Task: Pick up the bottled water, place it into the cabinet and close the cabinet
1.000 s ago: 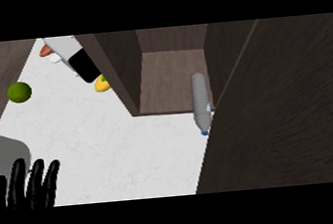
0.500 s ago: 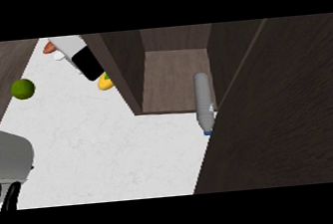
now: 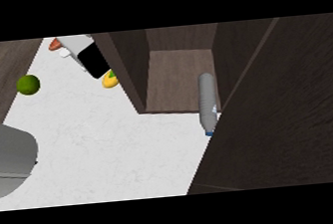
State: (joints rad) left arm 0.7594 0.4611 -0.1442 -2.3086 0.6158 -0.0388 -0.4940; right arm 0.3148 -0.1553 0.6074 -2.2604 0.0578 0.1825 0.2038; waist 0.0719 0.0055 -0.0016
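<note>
Left forearm (image 3: 4, 158) fills the lower-left corner, risen since before — fingers hidden, perhaps a fingertip at the edge. Bottle (image 3: 209, 103) unmoved by the cabinet (image 3: 181, 77).

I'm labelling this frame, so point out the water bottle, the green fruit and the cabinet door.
water bottle (image 3: 208, 98), head view, on its clear body.
green fruit (image 3: 28, 84), head view, on its middle.
cabinet door (image 3: 288, 118), head view, on its dark panel.

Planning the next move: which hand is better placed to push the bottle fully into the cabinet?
Probably the right: bottle and open cabinet door lie at the right, while the left forearm sits far left. Right hand unseen.
</note>
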